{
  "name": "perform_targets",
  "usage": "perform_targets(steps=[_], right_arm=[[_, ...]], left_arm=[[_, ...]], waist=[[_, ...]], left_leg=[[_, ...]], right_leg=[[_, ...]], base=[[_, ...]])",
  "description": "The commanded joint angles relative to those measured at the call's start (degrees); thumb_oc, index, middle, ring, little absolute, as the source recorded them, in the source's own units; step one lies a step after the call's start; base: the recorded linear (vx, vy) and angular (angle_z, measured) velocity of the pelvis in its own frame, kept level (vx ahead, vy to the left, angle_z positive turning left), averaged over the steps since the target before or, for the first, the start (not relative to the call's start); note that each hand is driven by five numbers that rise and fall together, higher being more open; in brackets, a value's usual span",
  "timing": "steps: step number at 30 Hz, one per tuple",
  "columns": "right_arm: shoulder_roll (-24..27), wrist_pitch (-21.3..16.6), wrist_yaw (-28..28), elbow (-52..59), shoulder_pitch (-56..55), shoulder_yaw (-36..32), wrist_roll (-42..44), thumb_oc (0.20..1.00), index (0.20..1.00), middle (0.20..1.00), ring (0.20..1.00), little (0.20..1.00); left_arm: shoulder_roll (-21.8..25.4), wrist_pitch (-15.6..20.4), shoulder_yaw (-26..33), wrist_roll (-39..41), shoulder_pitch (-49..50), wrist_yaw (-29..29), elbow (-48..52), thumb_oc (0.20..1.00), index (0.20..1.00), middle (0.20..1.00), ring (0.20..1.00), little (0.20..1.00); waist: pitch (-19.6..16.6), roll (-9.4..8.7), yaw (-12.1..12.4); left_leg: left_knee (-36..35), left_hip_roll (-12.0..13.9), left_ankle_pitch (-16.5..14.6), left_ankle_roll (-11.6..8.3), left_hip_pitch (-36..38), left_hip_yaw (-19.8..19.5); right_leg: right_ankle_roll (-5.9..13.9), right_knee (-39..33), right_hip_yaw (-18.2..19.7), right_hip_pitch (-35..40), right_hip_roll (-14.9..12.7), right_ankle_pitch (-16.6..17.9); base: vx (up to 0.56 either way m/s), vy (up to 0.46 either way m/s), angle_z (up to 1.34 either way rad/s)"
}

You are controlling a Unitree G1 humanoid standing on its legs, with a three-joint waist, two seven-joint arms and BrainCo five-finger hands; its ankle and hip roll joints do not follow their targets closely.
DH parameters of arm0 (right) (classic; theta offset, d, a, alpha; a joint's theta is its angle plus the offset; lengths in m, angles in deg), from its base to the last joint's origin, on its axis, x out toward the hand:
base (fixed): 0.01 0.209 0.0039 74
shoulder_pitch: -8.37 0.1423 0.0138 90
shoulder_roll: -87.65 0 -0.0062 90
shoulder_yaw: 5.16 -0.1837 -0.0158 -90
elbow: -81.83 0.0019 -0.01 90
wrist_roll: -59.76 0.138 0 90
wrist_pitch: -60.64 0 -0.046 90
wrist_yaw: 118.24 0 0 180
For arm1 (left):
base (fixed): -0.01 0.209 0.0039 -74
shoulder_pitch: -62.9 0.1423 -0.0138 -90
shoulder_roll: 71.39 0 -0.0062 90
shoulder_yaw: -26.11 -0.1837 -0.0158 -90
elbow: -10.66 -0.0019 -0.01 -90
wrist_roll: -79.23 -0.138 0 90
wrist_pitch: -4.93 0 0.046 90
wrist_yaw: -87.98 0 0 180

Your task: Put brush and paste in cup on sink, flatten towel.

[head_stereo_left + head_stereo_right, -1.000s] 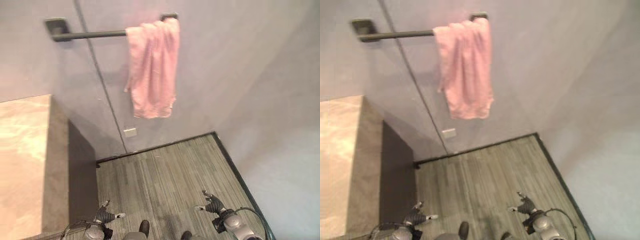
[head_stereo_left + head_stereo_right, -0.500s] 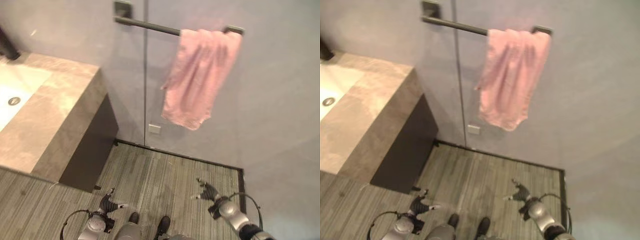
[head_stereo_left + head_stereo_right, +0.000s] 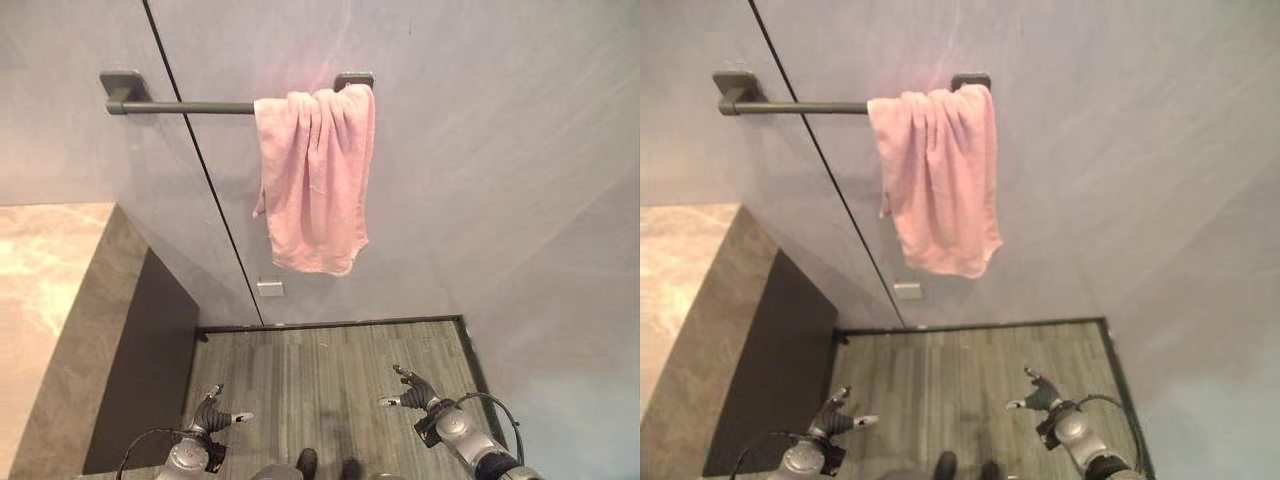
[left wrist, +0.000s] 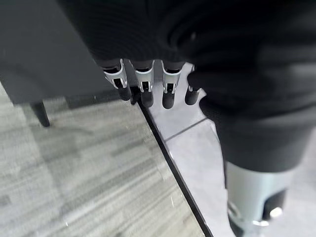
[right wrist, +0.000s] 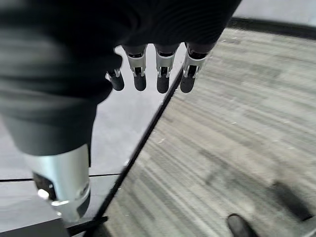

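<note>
Hanging bunched at the right end of the dark rail (image 3: 185,106), the pink towel (image 3: 315,175) is the landmark here, its long axis running straight down the grey wall (image 3: 480,150). Left of the towel and lower, the stone table (image 3: 45,300) juts from the wall. Far below the towel, over the striped floor (image 3: 320,380), both hands hang empty with fingers straight and relaxed: the right hand (image 3: 418,393) sits nearly under the towel, the left hand (image 3: 210,418) further left. The right is probably nearer for spreading the cloth along the rail.
</note>
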Motion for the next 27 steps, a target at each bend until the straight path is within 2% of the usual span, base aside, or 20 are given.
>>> perform_targets(steps=[1, 3, 4, 5, 6, 7, 8, 9, 10, 11, 12, 14, 16, 20, 27], right_arm=[[-0.08, -0.86, 0.35, 1.96, -0.69, -0.11, -0.86, 1.0, 1.0, 1.0, 1.0, 1.0], [0.19, -0.86, 0.58, 2.12, -1.02, -0.46, -0.83, 1.0, 1.0, 1.0, 1.0, 1.0], [0.22, -0.98, 0.61, 2.53, -0.89, -0.49, -0.78, 1.0, 1.0, 1.0, 1.0, 1.0], [0.33, -1.11, 0.53, 2.68, -1.15, -0.39, -0.71, 1.0, 1.0, 1.0, 1.0, 1.0], [0.34, -1.11, 0.52, 2.68, -1.14, -0.4, -0.71, 1.0, 1.0, 1.0, 1.0, 1.0], [0.6, -1.22, 0.37, 2.9, -1.54, -0.24, -0.46, 1.0, 1.0, 1.0, 1.0, 1.0], [0.79, -1.4, 0.4, 2.89, -1.83, -0.03, 0.12, 1.0, 1.0, 1.0, 1.0, 1.0], [0.64, -1.5, 0.66, 2.56, -1.41, 0.69, -0.11, 1.0, 1.0, 1.0, 1.0, 1.0], [0.56, -1.46, 0.73, 2.64, -1.44, 0.73, -0.14, 1.0, 1.0, 1.0, 1.0, 1.0], [0.55, -1.46, 0.73, 2.65, -1.44, 0.73, -0.14, 1.0, 1.0, 1.0, 1.0, 1.0], [0.72, -1.41, 0.56, 2.09, -1.34, 1.61, -0.63, 1.0, 1.0, 1.0, 1.0, 1.0], [0.82, -1.31, 0.52, 1.73, -1.01, 1.8, -1.05, 1.0, 1.0, 1.0, 1.0, 1.0], [1.27, -1.23, 0.7, 1.0, -1.05, 2.4, -1.59, 1.0, 1.0, 1.0, 1.0, 1.0], [2.05, -1.17, 0.89, 2.03, -1.19, 2.34, -1.22, 1.0, 1.0, 1.0, 1.0, 1.0], [2.53, -1.18, 1.03, 2.69, -1.81, 2.9, -1.8, 1.0, 1.0, 1.0, 1.0, 1.0]], left_arm=[[3.35, 1.21, 2.02, -1.12, -0.05, -0.01, 1.09, 1.0, 1.0, 1.0, 1.0, 1.0], [3.7, 1.04, 1.92, -1.73, 0.46, 0.08, 2.73, 1.0, 1.0, 1.0, 1.0, 1.0], [3.88, 0.86, 1.95, -2.08, 0.6, 0.17, 3.41, 1.0, 1.0, 1.0, 1.0, 1.0], [3.68, 0.47, 1.65, -2.94, 0.73, 0.52, 3.71, 1.0, 1.0, 1.0, 1.0, 1.0], [3.68, 0.46, 1.65, -2.95, 0.71, 0.52, 3.72, 1.0, 1.0, 1.0, 1.0, 1.0], [3.6, 0.43, 1.28, -3.52, 0.34, 0.73, 3.25, 1.0, 1.0, 1.0, 1.0, 1.0], [3.62, 0.41, 1.31, -3.5, 0.19, 0.54, 3.19, 1.0, 1.0, 1.0, 1.0, 1.0], [3.29, 0.63, 1.86, -2.38, 0.29, -0.2, 2.66, 1.0, 1.0, 1.0, 1.0, 1.0], [3.17, 0.57, 2.03, -2.21, 0.4, -0.23, 2.8, 1.0, 1.0, 1.0, 1.0, 1.0], [3.19, 0.56, 2.03, -2.21, 0.42, -0.22, 2.82, 1.0, 1.0, 1.0, 1.0, 1.0], [2.89, 0.5, 1.48, -2.44, 0.01, -0.18, 2.77, 1.0, 1.0, 1.0, 1.0, 1.0], [2.72, 0.58, 1.62, -2.24, 0.21, -0.25, 2.9, 1.0, 1.0, 1.0, 1.0, 1.0], [2.43, 0.74, 1.42, -1.48, -0.25, -0.05, 2.68, 1.0, 1.0, 1.0, 1.0, 1.0], [1.95, 0.84, 0.87, -0.74, -0.49, -0.24, 3.04, 1.0, 1.0, 1.0, 1.0, 1.0], [1.86, 0.74, 0.17, -1.03, -0.57, -0.28, 3.33, 1.0, 1.0, 1.0, 1.0, 1.0]], waist=[[-0.69, -4.74, 0.44], [-0.58, -4.32, -0.01], [-0.21, -3.83, -0.28], [-0.02, -3.93, -0.61], [-0.13, -3.91, -0.64], [-0.37, -3.99, -1.66], [-0.17, -4.4, -1.94], [0.41, -5.21, -1.38], [0.38, -5.31, -1.04], [0.5, -5.3, -1.09], [0.37, -5.94, -1.28], [0.19, -5.9, -0.9], [0.02, -5.8, -1.11], [-0.57, -5.55, -1.18], [-0.62, -5.6, -1.45]], left_leg=[[4.9, -1.54, -4.45, -2.21, -2.5, -2.53], [3.62, -1.46, -3.57, -1.7, -1.69, -3.32], [3.23, -1.15, -3.14, -1.39, -1.26, -3.48], [2.96, -1.21, -2.95, -1.4, -0.49, -3.86], [2.89, -1.19, -2.81, -1.42, -0.64, -3.89], [2.63, -1.19, -2.36, -1.56, -0.33, -4.58], [2.37, -1.22, -2.06, -2.0, 0.16, -4.75], [1.85, -1.09, -2.5, -2.48, 0.92, -3.63], [2.42, -1.02, -2.75, -2.86, 0.72, -3.47], [2.52, -1.04, -2.81, -2.86, 0.81, -3.52], [2.47, -0.84, -3.2, -3.31, 0.67, -2.91], [2.55, -0.68, -3.05, -3.59, 0.43, -2.45], [3.25, -0.59, -2.47, -4.36, -0.39, -2.98], [2.3, -0.12, -1.16, -5.26, -0.88, -4.38], [1.42, 0.17, -1.07, -5.66, -0.65, -5.86]], right_leg=[[4.2, -1.25, 2.96, 0.66, -2.74, 10.97], [4.11, 3.26, 4.42, -1.09, -2.75, 13.02], [3.57, 6.34, 4.45, -2.26, -1.53, 11.94], [2.9, 6.51, 5.43, -2.77, 1.58, 8.85], [2.88, 6.39, 5.39, -2.89, 1.6, 9.0], [2.11, 5.07, 8.27, -4.11, 5.6, 5.73], [1.79, 0.18, 8.08, -5.12, 7.29, 4.07], [1.85, -6.38, 2.7, -6.11, 6.47, 6.17], [2.04, -7.41, 1.62, -4.34, 5.4, 5.81], [2.05, -7.5, 1.55, -4.14, 5.39, 5.81], [1.4, -8.45, 5.56, -3.0, 7.58, 5.02], [1.5, -8.94, 4.47, -2.69, 7.28, 5.57], [0.64, -10.26, 6.19, -2.13, 8.34, 5.06], [-0.8, -13.06, 4.54, -0.38, 8.59, 4.37], [-1.64, -13.94, 4.07, 0.61, 9.05, 3.03]], base=[[0.02, 0.126, 0.23], [0.01, 0.167, 0.19], [0.03, 0.169, 0.03], [0.02, 0.093, -0.01], [0.05, 0.021, 0.05], [0.07, -0.02, 0.14], [0.11, -0.082, 0.48], [0.11, -0.105, 0.39], [0.07, -0.084, -0.04], [0.05, -0.114, -0.61], [0.03, -0.092, -0.5], [0.04, -0.091, 0.04], [0.05, -0.091, 0.15], [0.09, -0.085, 0.3], [0.06, -0.031, 0.05]])
